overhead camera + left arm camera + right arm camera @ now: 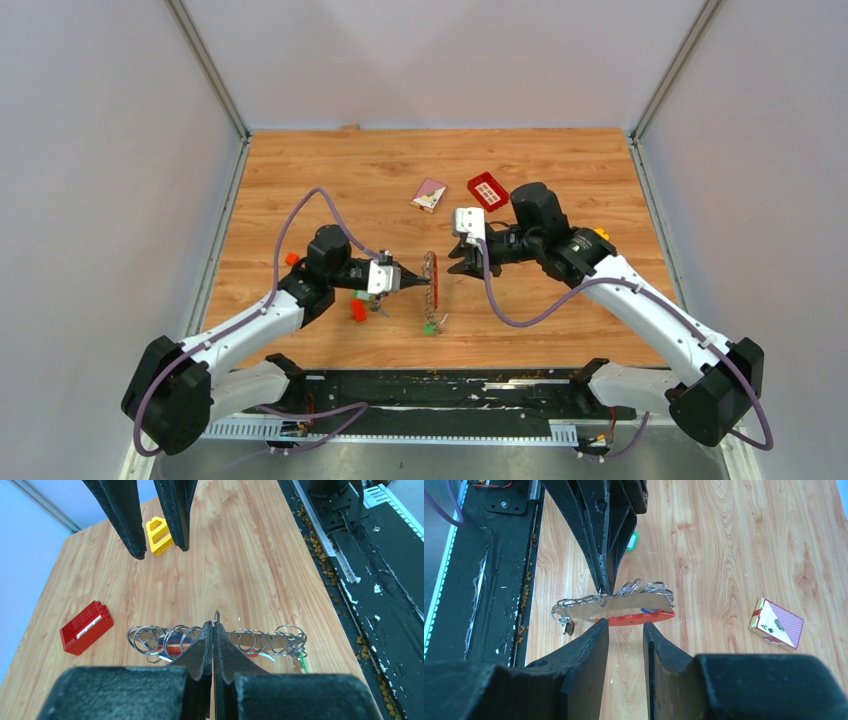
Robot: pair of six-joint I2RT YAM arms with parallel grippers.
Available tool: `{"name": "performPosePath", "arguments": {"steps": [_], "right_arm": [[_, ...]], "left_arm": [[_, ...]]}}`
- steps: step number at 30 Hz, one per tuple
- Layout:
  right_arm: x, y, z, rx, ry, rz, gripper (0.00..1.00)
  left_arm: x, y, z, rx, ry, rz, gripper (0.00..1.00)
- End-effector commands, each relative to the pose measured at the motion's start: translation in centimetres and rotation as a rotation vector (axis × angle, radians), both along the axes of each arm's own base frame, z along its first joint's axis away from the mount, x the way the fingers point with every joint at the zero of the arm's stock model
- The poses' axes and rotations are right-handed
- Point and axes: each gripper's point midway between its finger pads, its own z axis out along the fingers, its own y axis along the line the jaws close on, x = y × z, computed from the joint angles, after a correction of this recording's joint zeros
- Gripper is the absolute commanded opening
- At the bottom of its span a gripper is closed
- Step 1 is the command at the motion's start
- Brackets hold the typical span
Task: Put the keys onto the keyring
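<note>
Left wrist view shows the left end effector [214, 630] pinched fully together on a ring of the keyring [260, 640], near the bench's [250, 555] near side. Facing it, the right end effector [625, 630] stands partly apart, empty, just beside the red arc [634, 618]. A green key [430, 327] hangs at the chain's near end. Bare wood lies beyond, and a black rail [450, 385] borders the near edge.
</note>
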Motion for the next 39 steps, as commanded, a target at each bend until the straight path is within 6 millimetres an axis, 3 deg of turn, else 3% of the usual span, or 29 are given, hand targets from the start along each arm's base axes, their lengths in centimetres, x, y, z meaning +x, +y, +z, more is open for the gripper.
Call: {"name": "performPosePath", "arguments": {"steps": [1, 8, 17, 27, 31, 39], "right_arm": [[-0.2, 0.4, 0.5, 0.029, -0.013, 0.018, 0.32], [-1.1, -0.1, -0.5, 0.020, -0.023, 0.048, 0.31], [-1.3, -0.4, -1.8, -0.009, -0.013, 0.052, 0.30], [-1.3, -0.7, -2.7, -0.030, -0.008, 0.049, 0.29], [-1.4, -0.9, -2.9, -0.032, -0.013, 0.050, 0.29], [-3.7, -0.6, -2.0, 0.007, 0.020, 0.159, 0.28]], "left_arm": [[-0.8, -0.3, 2.0, -0.058, -0.076, -0.051, 0.00], [-1.8, -0.2, 1.9, -0.113, -0.159, -0.101, 0.00], [-1.9, 0.6, 1.1, -0.045, -0.391, -0.147, 0.00], [-5.1, 0.6, 2.0, -0.101, -0.318, -0.310, 0.00], [-6.0, 1.1, 0.8, -0.058, -0.362, -0.374, 0.00], [-5.3, 1.1, 0.0, -0.001, -0.380, -0.355, 0.00]]}}
